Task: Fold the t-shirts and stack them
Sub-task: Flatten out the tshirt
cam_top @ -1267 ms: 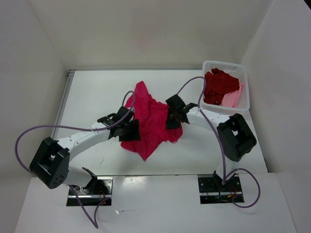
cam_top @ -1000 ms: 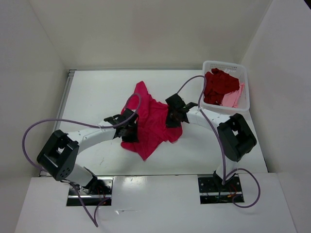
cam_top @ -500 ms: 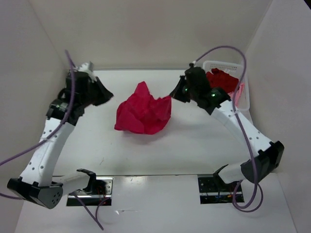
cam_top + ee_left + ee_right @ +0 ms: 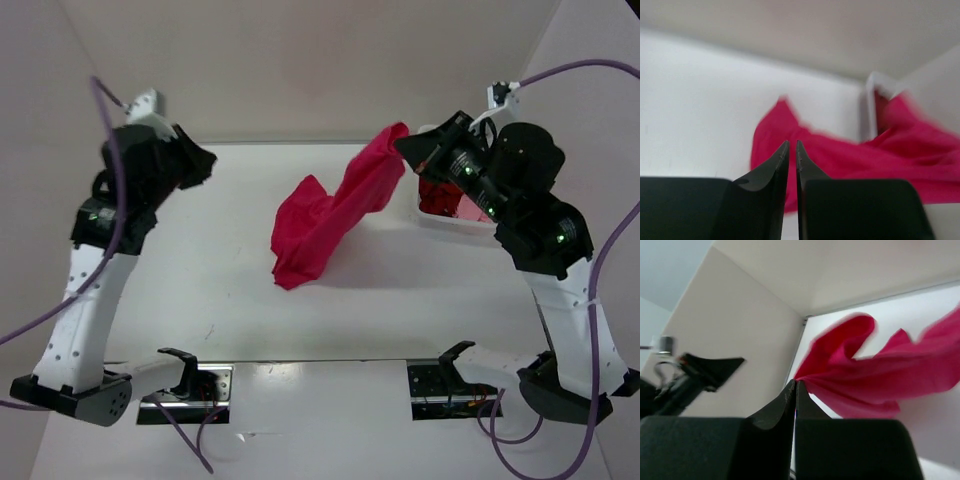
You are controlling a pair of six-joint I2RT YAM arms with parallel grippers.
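1. A crimson-magenta cloth t-shirt (image 4: 335,215) hung bunched in the air over the middle of the white worktop (image 4: 200,280), pinched at its upper end by the right fingers (image 4: 775,410), which were closed tight on the cloth
2. Its long axis ran on a slant: the high end was at the right fingers, just beside the white perforated plastic basket (image 4: 440,220), and the low end was down to the left, nearer the arm bases. I couldn't tell whether that low tip touched the worktop
3. The left fingers (image 4: 775,167) were raised at the far left, well apart from the shirt, drawn nearly together with only a thin slit between them and nothing in it
4. From the left fingers the shirt lay off to the right and lower. Its free low end was the part nearest them, so I judged a second grip there would fall to the left arm
5. Darker red cloth (image 4: 432,192) sat in the basket, so folding looked barely begun
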